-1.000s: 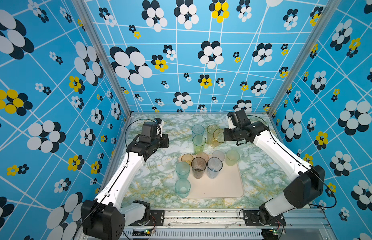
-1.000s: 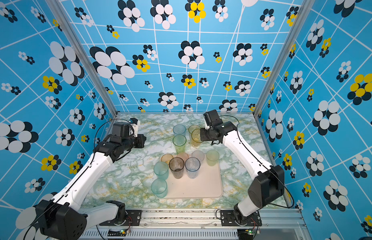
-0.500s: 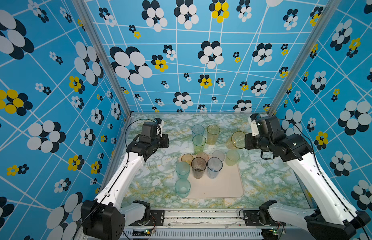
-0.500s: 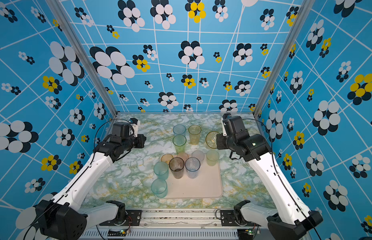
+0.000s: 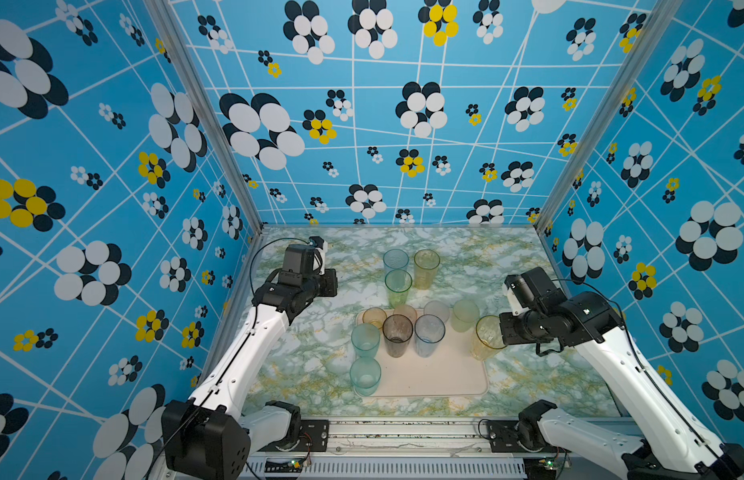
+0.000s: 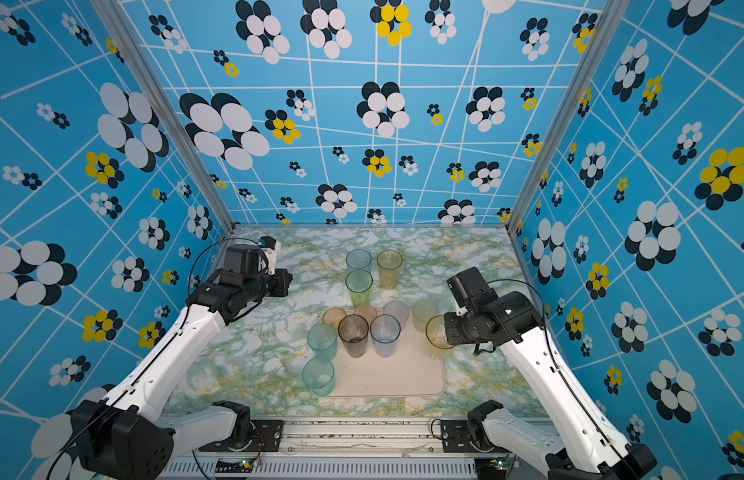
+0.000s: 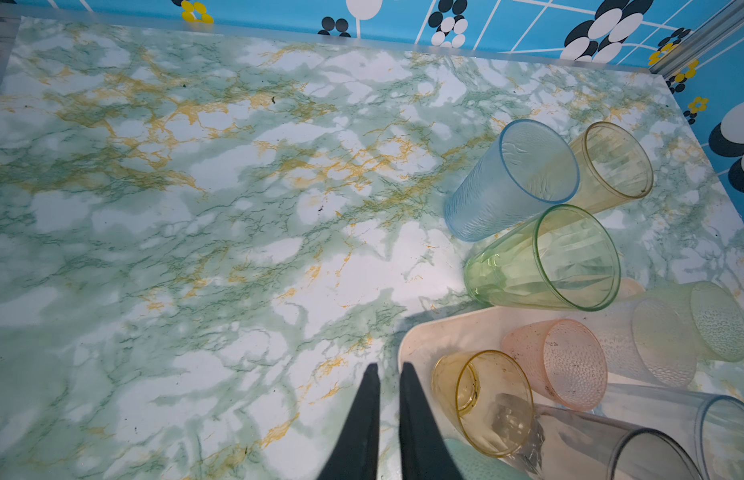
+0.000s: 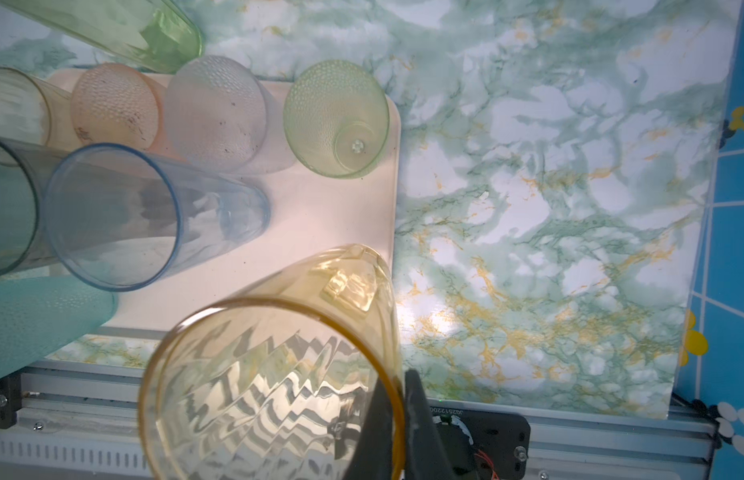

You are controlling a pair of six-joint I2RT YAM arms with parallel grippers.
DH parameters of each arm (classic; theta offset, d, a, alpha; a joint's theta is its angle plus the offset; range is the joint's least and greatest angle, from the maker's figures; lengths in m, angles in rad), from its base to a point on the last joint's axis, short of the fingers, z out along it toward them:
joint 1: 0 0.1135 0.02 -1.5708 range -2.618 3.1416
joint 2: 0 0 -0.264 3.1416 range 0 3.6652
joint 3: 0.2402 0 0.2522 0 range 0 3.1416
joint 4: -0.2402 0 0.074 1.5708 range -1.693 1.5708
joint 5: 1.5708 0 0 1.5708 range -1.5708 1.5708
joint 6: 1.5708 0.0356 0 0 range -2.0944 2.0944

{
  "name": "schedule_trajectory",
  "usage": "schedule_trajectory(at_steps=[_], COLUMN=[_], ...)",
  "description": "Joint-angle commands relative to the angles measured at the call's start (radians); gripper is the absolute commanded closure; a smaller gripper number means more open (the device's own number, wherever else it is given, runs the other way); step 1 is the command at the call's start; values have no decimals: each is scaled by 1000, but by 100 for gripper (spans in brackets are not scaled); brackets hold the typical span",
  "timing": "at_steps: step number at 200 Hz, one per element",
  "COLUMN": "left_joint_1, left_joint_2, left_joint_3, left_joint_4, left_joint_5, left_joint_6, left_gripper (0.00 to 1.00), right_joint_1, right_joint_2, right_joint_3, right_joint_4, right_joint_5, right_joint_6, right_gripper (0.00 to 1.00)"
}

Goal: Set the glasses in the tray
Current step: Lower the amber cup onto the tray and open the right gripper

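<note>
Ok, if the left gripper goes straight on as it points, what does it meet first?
Likely only the marble tabletop: the left gripper aims at bare surface, with the tray and green tumbler off to one side. Depth unclear.

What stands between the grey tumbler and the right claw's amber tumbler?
A tall pale-blue tumbler, then bare tray up to the amber tumbler; both top views show it.
</note>
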Motion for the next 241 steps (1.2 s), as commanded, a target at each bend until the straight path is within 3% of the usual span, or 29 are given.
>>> schedule_trajectory(at_steps=[1,74,241], left_joint_1=[-8,-31,-38], left_joint_2=[7,40,69], left_joint_3=[38,61,60], left_joint_4=[-26,-36,-24], left_joint_5=[10,-5,-14], left_joint_6=[12,13,15], left_gripper=[86,86,86], right_joint_1=[13,34,43], right_joint_2=[2,73,162], right_joint_3=[-44,-157,-178], right_joint_4=[90,289,347], right_joint_5=[-52,-59,16], right_joint_6=[49,91,77], right_gripper=[94,94,94])
